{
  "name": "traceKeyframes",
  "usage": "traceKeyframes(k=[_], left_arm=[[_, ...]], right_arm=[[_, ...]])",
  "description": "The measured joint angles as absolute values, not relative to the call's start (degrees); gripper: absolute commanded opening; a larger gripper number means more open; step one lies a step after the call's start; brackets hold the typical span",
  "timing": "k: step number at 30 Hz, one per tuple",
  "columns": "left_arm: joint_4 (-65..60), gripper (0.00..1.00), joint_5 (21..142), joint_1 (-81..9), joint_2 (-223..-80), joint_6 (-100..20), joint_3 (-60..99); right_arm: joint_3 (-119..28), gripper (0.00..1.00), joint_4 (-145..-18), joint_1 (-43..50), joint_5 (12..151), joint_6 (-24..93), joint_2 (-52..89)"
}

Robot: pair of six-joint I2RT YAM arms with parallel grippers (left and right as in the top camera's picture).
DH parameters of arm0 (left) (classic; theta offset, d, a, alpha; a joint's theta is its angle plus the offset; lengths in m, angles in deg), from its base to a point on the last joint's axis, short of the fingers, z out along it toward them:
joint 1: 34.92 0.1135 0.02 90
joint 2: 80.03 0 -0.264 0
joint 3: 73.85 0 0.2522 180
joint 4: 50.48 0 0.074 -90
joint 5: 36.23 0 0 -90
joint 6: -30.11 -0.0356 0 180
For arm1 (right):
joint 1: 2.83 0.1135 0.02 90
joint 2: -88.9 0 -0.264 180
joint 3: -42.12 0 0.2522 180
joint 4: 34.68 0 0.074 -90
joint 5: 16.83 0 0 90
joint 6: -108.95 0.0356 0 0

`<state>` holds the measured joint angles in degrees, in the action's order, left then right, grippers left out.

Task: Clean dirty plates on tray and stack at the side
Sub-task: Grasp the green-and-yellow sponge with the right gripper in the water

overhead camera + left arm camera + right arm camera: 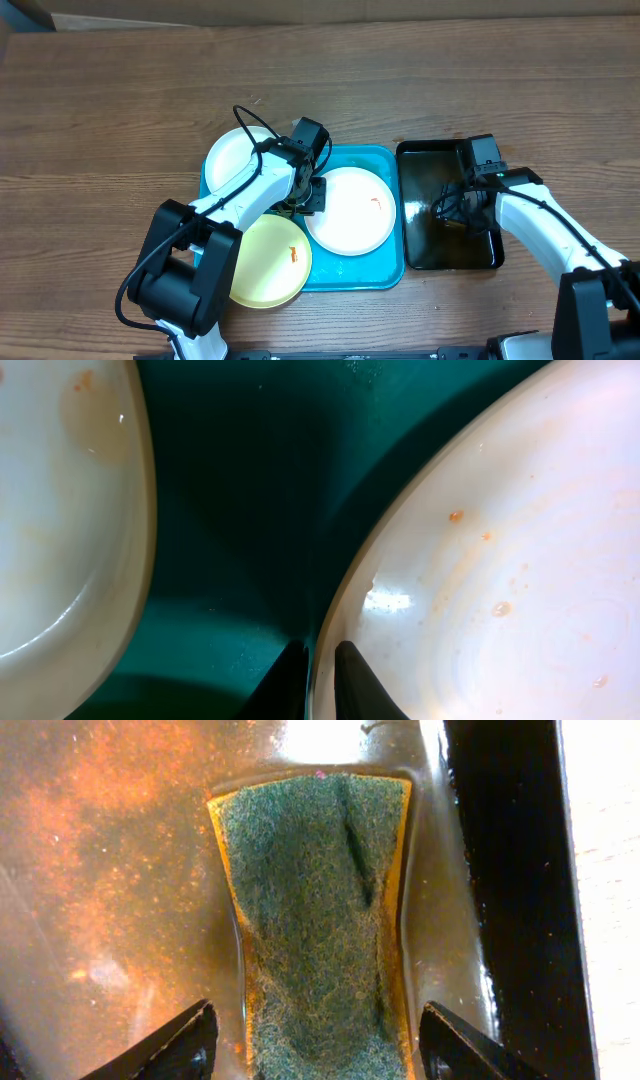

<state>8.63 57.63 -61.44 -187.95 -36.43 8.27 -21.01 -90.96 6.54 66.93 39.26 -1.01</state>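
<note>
The turquoise tray (385,272) holds a white plate (350,212) with orange-red smears on its right half. A second white plate (236,160) overlaps the tray's top left corner. The pale yellow plate (262,268) overlaps its bottom left. My left gripper (308,196) is shut on the left rim of the right-hand white plate (500,560), one finger inside and one outside (320,665). Another plate's edge (60,530) shows at the left. My right gripper (450,210) is open over the black water tray, its fingers (315,1045) on either side of a green sponge (315,910), not touching it.
The black tray (420,255) of orange-tinted water stands just right of the turquoise tray. Its dark wall (510,870) runs close to my right finger. Bare wooden table (120,90) lies behind and to the left.
</note>
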Motion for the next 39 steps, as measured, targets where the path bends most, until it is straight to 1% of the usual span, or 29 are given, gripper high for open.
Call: traceKeyframes(k=[6, 10, 17, 18, 19, 20, 21, 22, 25, 26, 28, 29, 34, 39], left_arm=[[8.65, 0.13, 57.65, -61.44, -187.95, -36.36, 8.25], [8.65, 0.13, 57.63, -61.44, -187.95, -36.34, 8.23], [8.65, 0.15, 57.65, -61.44, -187.95, -36.34, 8.18], [8.65, 0.15, 57.63, -61.44, -187.95, -36.34, 8.18], [8.65, 0.15, 57.65, -61.44, -187.95, -36.34, 8.18], [8.65, 0.15, 57.63, -61.44, -187.95, -36.34, 8.16], [8.65, 0.15, 57.63, -61.44, -187.95, -36.34, 8.16], [8.65, 0.15, 57.65, -61.44, -187.95, -36.34, 8.16], [8.65, 0.16, 57.63, -61.44, -187.95, -36.34, 8.16], [8.65, 0.16, 57.65, -61.44, -187.95, -36.34, 8.16], [8.65, 0.17, 57.65, -61.44, -187.95, -36.34, 8.16], [8.65, 0.17, 57.63, -61.44, -187.95, -36.34, 8.16], [8.65, 0.19, 57.65, -61.44, -187.95, -36.34, 8.16], [8.69, 0.18, 57.63, -61.44, -187.95, -36.34, 8.16]], right_arm=[[-20.75, 0.68, -89.36, 6.54, 66.97, 39.22, -1.01], [-19.96, 0.66, -86.57, 6.54, 66.97, 39.26, -1.01], [-19.74, 0.67, -89.54, 6.54, 66.99, 39.50, -1.01], [-19.72, 0.66, -90.04, 6.54, 66.99, 39.59, -1.01], [-19.68, 0.58, -90.37, 6.54, 66.99, 39.63, -1.01], [-19.61, 0.28, -90.50, 6.54, 66.97, 39.61, -1.01], [-19.61, 0.08, -90.52, 6.54, 66.97, 39.96, -1.01], [-19.59, 0.04, -90.50, 6.54, 66.97, 39.63, -1.01], [-19.57, 0.04, -90.67, 6.54, 67.39, 39.76, -1.04], [-19.57, 0.07, -90.65, 6.54, 67.91, 39.76, -1.04], [-19.57, 0.63, -90.54, 6.54, 69.07, 39.48, -1.04], [-19.57, 0.71, -90.50, 6.54, 69.72, 39.44, -1.04], [-19.92, 0.73, -90.22, 6.51, 70.03, 38.45, -1.08], [-21.05, 0.71, -87.20, 6.40, 67.39, 38.39, -1.08]])
